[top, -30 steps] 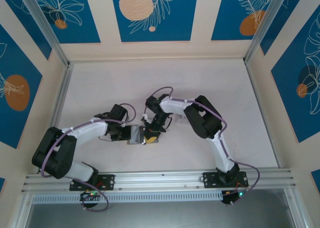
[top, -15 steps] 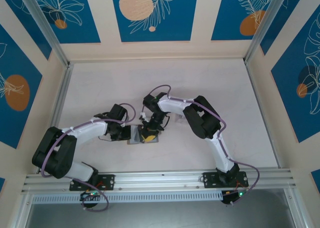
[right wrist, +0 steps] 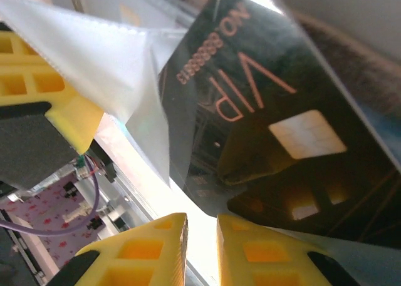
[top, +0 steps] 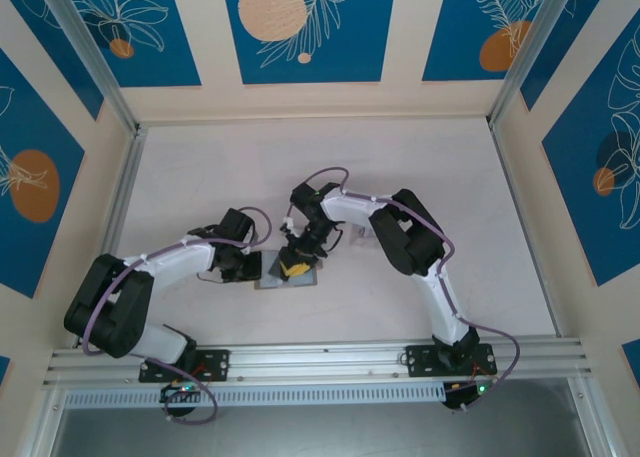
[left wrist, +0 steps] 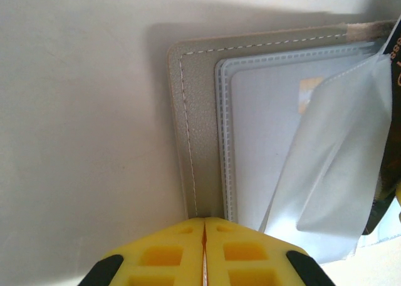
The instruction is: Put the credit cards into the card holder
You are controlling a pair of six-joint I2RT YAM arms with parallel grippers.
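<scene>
Black credit card (right wrist: 263, 129) (thin, stiff, slick) lies partly under the clear flap (left wrist: 338, 173) on the card holder (left wrist: 199, 123). Right gripper (right wrist: 200, 226) jaws stand slightly apart, clamping nothing; left gripper (left wrist: 204, 226) is closed at the holder's edge. I'd pinch the card's free edge.

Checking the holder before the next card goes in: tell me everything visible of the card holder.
The card holder lies open on the white table: a matte grey, leather-like cover with pale stitching along its border. Stitched clear pockets sit inside, one showing a pale card with an orange chip. A translucent flap stands lifted over them, with a black card behind it. The closed left fingers appear to pinch its edge.
</scene>
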